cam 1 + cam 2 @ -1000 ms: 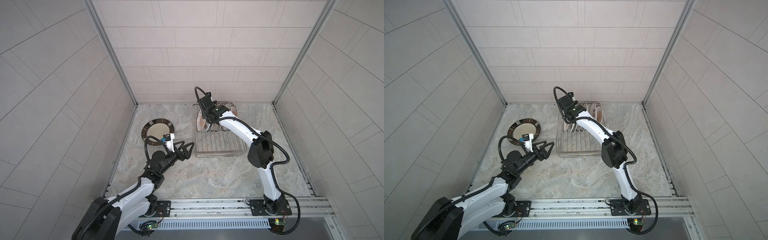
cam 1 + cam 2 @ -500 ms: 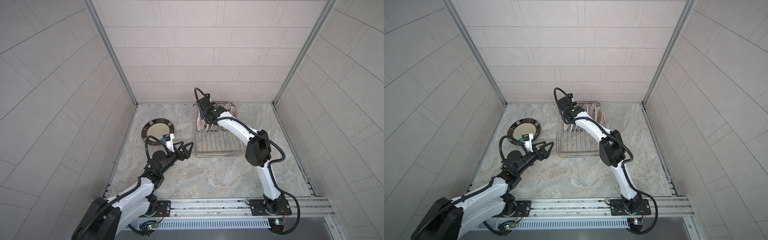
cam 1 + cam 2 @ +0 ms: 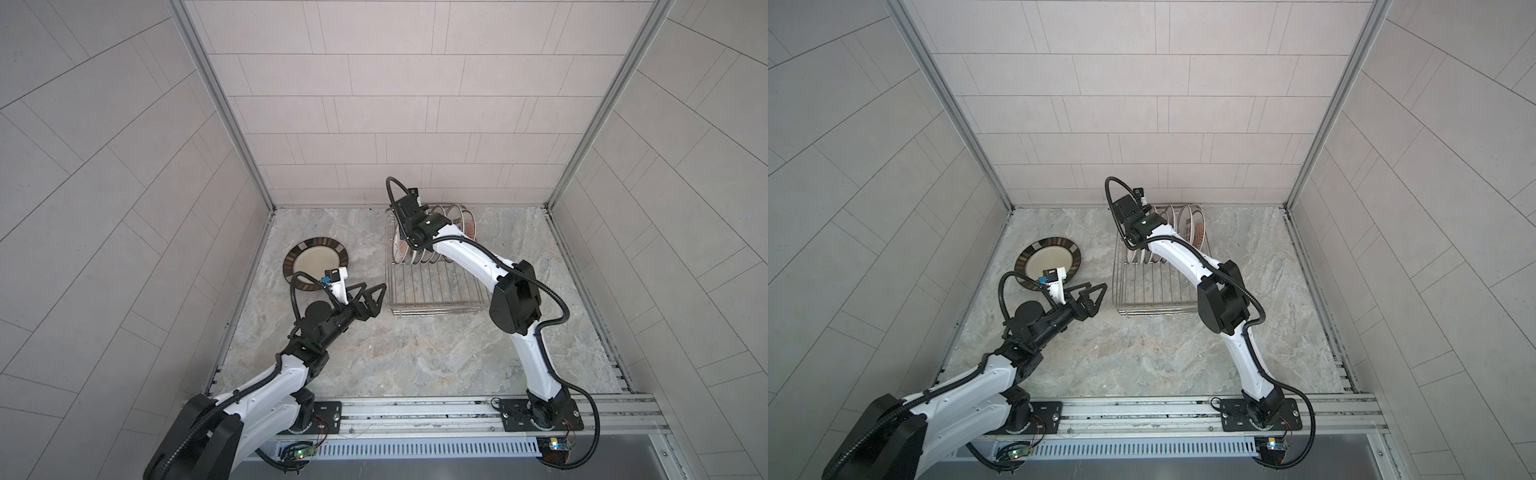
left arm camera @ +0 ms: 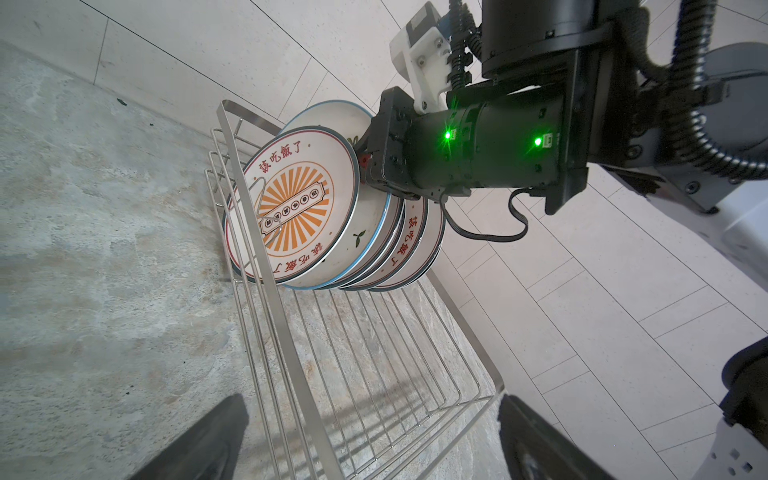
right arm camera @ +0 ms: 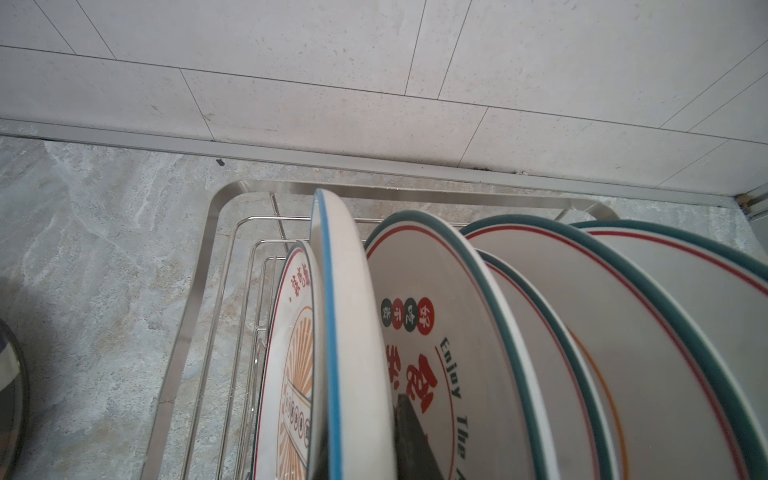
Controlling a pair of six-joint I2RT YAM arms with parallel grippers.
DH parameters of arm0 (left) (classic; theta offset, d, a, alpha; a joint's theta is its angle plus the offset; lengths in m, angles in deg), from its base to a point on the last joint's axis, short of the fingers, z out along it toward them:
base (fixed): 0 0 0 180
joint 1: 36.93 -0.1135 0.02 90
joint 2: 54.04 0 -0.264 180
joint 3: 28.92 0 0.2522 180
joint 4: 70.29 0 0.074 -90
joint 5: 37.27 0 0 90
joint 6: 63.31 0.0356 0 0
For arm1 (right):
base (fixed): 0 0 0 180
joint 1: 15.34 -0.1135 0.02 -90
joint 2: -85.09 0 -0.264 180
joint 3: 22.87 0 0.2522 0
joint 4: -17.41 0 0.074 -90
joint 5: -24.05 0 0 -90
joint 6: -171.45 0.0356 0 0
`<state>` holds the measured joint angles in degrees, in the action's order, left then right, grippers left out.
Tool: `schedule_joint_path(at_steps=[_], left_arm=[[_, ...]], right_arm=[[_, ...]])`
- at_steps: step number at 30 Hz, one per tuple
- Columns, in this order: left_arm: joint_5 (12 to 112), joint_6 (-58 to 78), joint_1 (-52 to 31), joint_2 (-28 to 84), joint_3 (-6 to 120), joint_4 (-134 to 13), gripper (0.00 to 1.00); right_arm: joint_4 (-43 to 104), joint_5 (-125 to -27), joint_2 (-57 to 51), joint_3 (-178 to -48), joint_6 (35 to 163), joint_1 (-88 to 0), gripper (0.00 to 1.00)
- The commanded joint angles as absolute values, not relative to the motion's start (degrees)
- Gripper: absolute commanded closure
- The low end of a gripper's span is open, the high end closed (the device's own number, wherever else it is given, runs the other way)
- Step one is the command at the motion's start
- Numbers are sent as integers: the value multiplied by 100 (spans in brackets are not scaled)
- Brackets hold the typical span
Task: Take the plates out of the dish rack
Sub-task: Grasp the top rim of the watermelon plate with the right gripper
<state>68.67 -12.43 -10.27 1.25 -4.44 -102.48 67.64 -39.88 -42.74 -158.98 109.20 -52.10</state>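
Right wrist view: your right gripper [image 5: 363, 457] pinches a blue-rimmed white plate [image 5: 345, 332]; one brown-rimmed plate [image 3: 316, 266] lies unloaded, other white plates [image 5: 540, 332] wait in the silver wire rack [image 3: 436, 309], left gripper [image 3: 380, 300] spread.

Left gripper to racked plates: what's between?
Just the dish rack: its side rail and bare wire base. Nothing else between the open left gripper and the plates. Clearest in the left wrist view; both top views agree.

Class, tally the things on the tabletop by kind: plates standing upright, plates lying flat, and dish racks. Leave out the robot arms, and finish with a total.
Plates standing upright: 6
Plates lying flat: 1
Dish racks: 1
Total: 8
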Motion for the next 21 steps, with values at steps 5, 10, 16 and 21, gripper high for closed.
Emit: schedule_joint_path(at_steps=[5,10,16,21], left_arm=[[6712,-1302,-1012,247,-312,-10293,0],[6758,-1359,-1007,293,-320,-10346,0],[6735,-1352,-1010,283,-327,-10355,0],[6701,-1348,-1012,231,-358,-10355,0]], right_arm=[[6304,-3391,-3534,-15531,10748,-5382,99],[6079,-3242,-3096,-15145,10683,-5440,99],[5890,-3178,-2619,-14739,10624,-5453,99],[5680,-3091,-2207,-14362,10515,-5506,99]])
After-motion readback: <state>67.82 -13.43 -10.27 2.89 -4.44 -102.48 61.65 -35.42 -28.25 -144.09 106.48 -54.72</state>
